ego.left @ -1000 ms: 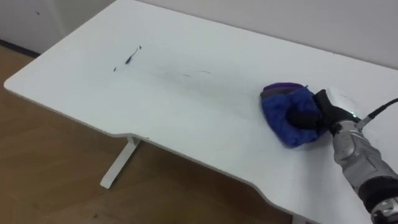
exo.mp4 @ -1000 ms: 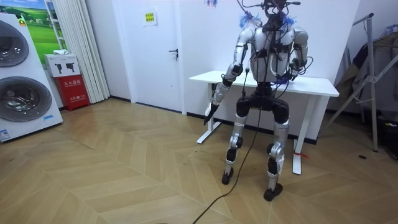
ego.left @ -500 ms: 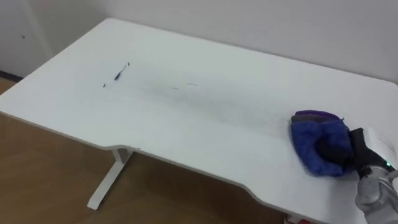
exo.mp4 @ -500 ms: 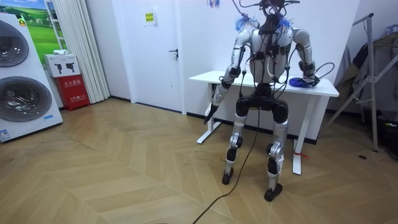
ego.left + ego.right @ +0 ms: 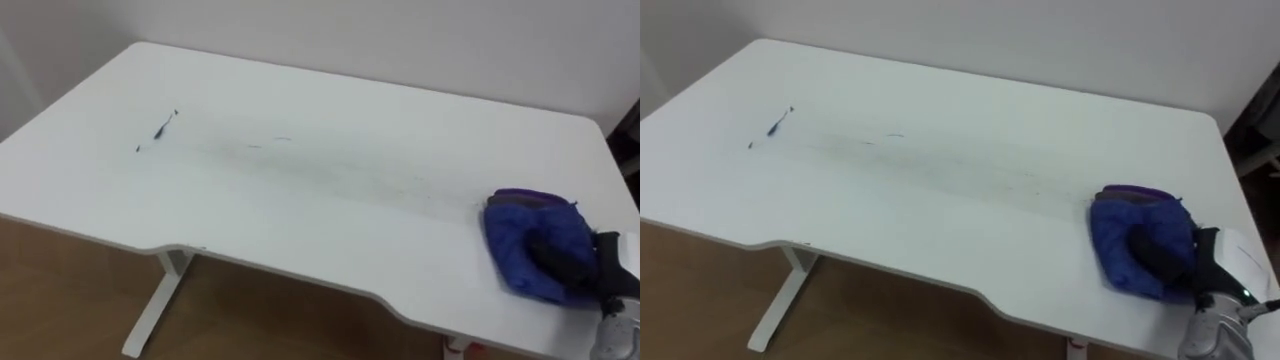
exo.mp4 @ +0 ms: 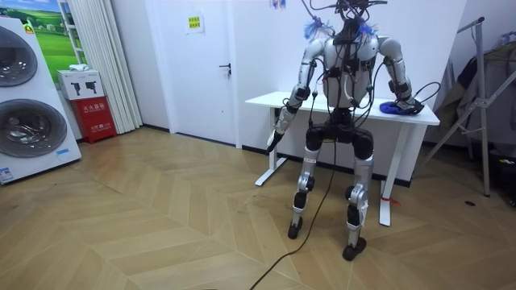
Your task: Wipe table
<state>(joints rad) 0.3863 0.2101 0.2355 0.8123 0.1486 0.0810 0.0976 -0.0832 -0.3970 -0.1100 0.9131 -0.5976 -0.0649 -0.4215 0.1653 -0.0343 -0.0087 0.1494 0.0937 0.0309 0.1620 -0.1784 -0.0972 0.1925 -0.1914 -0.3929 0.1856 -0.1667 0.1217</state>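
Our right hand point(image 5: 1152, 252) rests near the worktop's point(image 5: 320, 110) right front corner, fingers clamped in a bunched blue cloth point(image 5: 1118, 235). To wipe well, we judge it should press flat and sweep towards the dark marks point(image 5: 160, 127) near the left edge. The cloth's long axis runs back to front, with its purple hem facing the back edge. Our left hand point(image 6: 275, 137) hangs beside the left end, and its fingers are fully open.

The light is bright and even, and it comes from above. The white table point(image 5: 300, 180) shows no hard glare, only a pale grey tone toward 12 o'clock. The floor point(image 5: 60, 290) at 7 o'clock lies in soft shadow under its edge. The cloth point(image 5: 530, 250) at 4 o'clock has dark folds.
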